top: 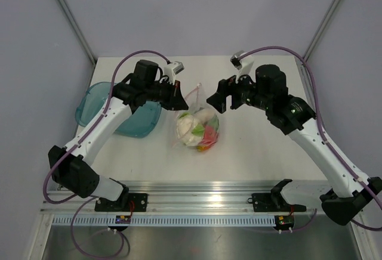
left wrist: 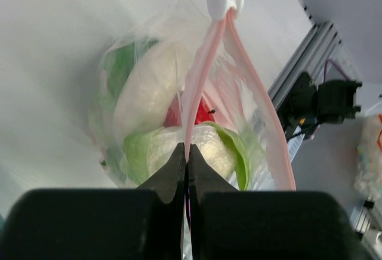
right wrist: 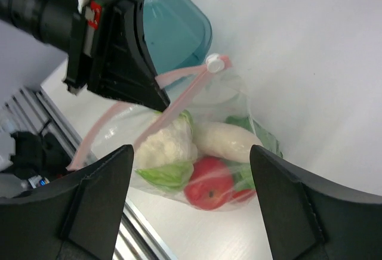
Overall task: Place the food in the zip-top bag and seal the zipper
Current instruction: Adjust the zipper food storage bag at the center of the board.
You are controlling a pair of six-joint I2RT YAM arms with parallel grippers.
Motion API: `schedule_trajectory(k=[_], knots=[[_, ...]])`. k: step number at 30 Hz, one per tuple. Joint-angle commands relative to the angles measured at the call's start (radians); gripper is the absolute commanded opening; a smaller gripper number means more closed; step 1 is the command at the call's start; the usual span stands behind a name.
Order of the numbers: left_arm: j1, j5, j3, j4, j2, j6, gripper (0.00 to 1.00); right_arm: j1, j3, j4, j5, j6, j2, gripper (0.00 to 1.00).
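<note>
On white table (top: pixel 262 152): clear crinkly zip-top bag (top: pixel 199 127), limp, slippery; best held by pink zipper strip (left wrist: pixel 200 84), pinched in left gripper (left wrist: pixel 186 158); right gripper (right wrist: pixel 191 158) agape.

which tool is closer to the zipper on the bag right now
Left. The left tool is shut on the zipper, pinching its pink strip. The right tool hangs open beside the zip-top bag, apart from the strip.
</note>
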Motion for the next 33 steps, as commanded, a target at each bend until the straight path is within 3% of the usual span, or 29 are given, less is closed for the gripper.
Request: schedule_trajectory(k=[1, 4, 8, 12, 19, 25, 30, 33], knots=[[0.003, 0.084, 0.077, -0.047, 0.037, 0.173, 0.0, -0.025, -0.079, 0.097, -0.126, -0.188, 0.016, 0.86], [0.003, 0.107, 0.09, -0.049, 0.055, 0.248, 0.0, -0.07, -0.201, 0.263, -0.124, -0.262, -0.031, 0.88], [0.003, 0.19, 0.09, -0.056, 0.063, 0.334, 0.0, -0.228, -0.238, 0.357, -0.407, -0.261, -0.009, 0.84], [0.003, 0.227, 0.102, -0.052, 0.068, 0.382, 0.0, -0.29, -0.144, 0.267, -0.591, -0.34, 0.126, 0.78], [0.003, 0.245, 0.185, -0.114, 0.129, 0.411, 0.0, -0.29, -0.092, 0.203, -0.767, -0.501, 0.218, 0.81], [0.003, 0.261, 0.208, -0.127, 0.163, 0.413, 0.0, -0.291, 0.034, 0.053, -0.879, -0.595, 0.356, 0.79], [0.003, 0.27, 0.215, -0.133, 0.172, 0.423, 0.0, -0.29, 0.025, 0.146, -0.911, -0.531, 0.378, 0.78], [0.002, 0.272, 0.218, -0.131, 0.176, 0.422, 0.0, -0.29, 0.072, 0.085, -0.925, -0.552, 0.415, 0.76]])
